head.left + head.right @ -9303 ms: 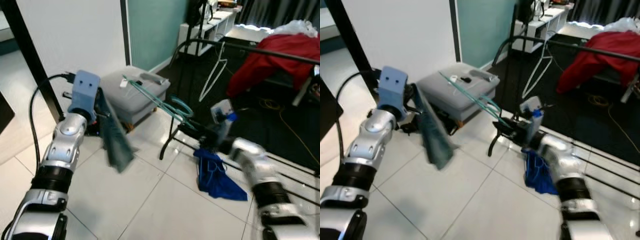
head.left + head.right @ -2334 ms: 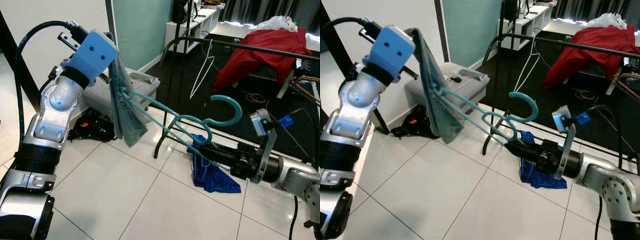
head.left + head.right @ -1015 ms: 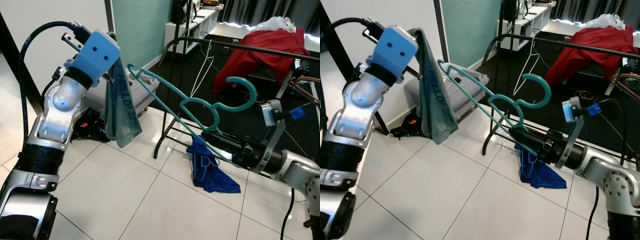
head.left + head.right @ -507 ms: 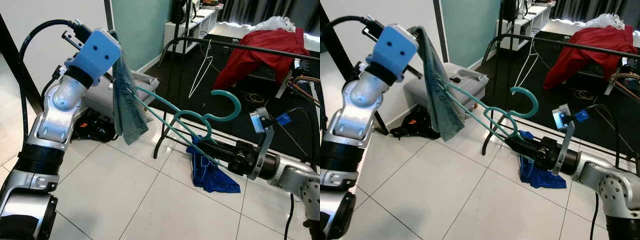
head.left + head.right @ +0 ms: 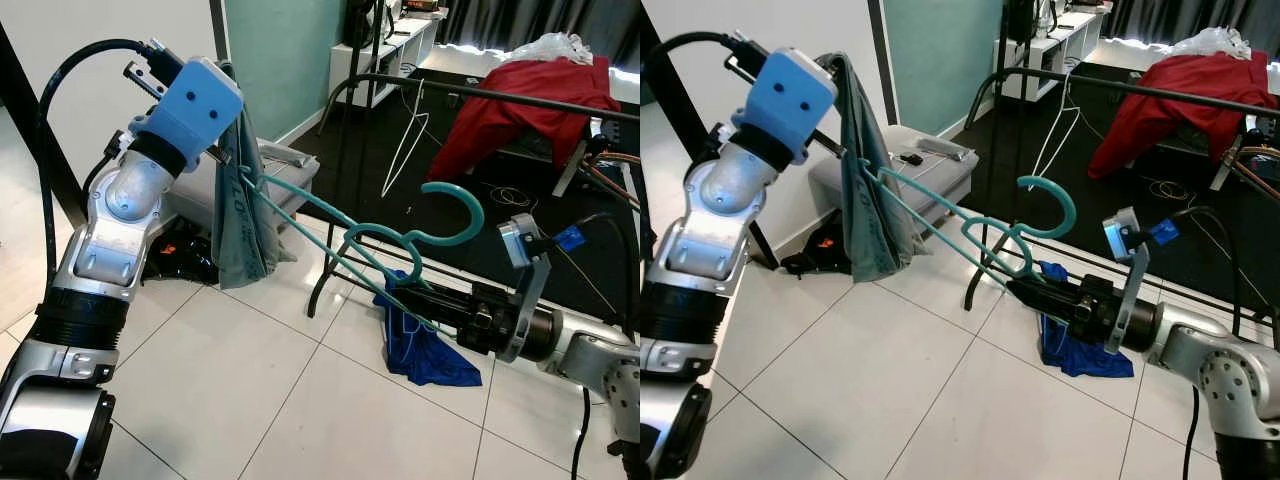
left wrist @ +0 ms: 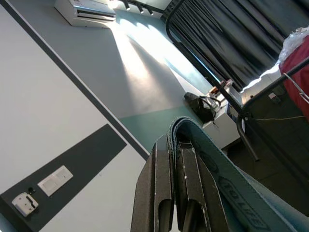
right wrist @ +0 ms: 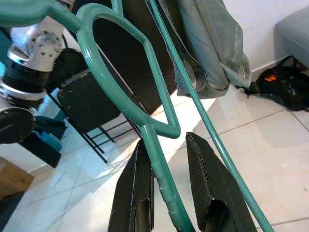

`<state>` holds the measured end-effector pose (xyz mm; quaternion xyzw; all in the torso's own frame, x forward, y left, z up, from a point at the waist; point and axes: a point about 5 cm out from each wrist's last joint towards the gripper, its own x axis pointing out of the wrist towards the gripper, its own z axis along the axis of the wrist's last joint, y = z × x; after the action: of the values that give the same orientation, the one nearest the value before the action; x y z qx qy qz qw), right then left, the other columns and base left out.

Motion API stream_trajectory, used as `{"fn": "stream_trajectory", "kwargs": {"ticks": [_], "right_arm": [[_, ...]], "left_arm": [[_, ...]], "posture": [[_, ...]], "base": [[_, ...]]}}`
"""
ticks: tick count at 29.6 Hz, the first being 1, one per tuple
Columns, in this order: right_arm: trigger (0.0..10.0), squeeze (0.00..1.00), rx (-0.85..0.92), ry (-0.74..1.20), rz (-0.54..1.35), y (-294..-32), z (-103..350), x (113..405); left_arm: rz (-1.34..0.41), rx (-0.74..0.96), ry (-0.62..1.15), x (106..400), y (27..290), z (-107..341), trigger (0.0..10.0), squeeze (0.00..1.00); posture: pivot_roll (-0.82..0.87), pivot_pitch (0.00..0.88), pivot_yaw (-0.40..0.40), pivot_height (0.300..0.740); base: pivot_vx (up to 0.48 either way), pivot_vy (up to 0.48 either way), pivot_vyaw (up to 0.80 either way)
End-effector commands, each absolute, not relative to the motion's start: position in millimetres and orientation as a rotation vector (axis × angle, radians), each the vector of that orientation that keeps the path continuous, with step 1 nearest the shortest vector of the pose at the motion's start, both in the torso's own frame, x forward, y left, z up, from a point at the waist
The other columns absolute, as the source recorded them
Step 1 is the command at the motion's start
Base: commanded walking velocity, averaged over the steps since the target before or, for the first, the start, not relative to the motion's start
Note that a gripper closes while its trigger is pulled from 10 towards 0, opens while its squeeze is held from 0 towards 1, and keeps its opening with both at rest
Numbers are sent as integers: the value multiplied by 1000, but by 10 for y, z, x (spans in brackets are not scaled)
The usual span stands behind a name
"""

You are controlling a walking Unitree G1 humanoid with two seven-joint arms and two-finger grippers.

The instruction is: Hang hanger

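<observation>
Nearest me, my right gripper is clamped on the teal hanger, low on one arm, its hook up and short of the rack's rail. That off-centre hold worries me: the hanger could twist in the fingers as I lift. Further left, my left gripper pinches a grey-green cloth that drapes at the hanger's far tip. If the arms part, I expect the cloth to snag, or slide off.

teal hanger, grey-green cloth (dark lettering)
</observation>
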<state>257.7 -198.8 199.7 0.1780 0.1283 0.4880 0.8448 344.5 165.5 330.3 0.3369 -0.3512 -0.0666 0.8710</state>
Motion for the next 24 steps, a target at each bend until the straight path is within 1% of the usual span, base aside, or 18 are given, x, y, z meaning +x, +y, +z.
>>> {"fn": "stream_trajectory", "kwargs": {"ticks": [1,13,14,15,16,19,20,22,24], "right_arm": [[10000,0,360,285,1001,-2008,1962,2598],[10000,0,344,286,953,-2021,1968,2652],[10000,0,336,285,926,-2029,1964,2683],[10000,0,336,285,926,-2029,1964,2683],[10000,0,331,282,905,-2027,1962,2715],[10000,0,331,280,901,-2025,1963,2723],[10000,0,332,276,898,-2021,1967,2740],[10000,0,332,276,898,-2021,1967,2740],[10000,0,333,273,894,-2017,1969,2753]], "left_arm": [[-150,715,-758,3420,1613,3362,10000,0],[-154,708,-770,3405,1585,3391,10000,0],[-171,692,-780,3384,1527,3398,10000,0],[-171,692,-780,3384,1527,3398,10000,0],[-202,669,-790,3354,1430,3390,10000,0],[-212,661,-793,3344,1398,3385,10000,0],[-245,639,-799,3318,1293,3356,10000,0],[-245,639,-799,3318,1293,3356,10000,0],[-264,624,-800,3302,1232,3334,10000,0]], "posture": [[-114,22,-3,740],[-117,22,-3,740],[-115,22,-3,740],[-115,22,-3,740],[-115,22,-3,740],[-115,22,-3,740],[-112,21,-7,740],[-112,21,-7,740],[-110,21,-8,740]], "base": [[0,0,0],[0,0,0],[0,0,0],[0,0,0],[0,0,0],[0,0,0],[0,0,0],[0,0,0],[0,0,0]]}}
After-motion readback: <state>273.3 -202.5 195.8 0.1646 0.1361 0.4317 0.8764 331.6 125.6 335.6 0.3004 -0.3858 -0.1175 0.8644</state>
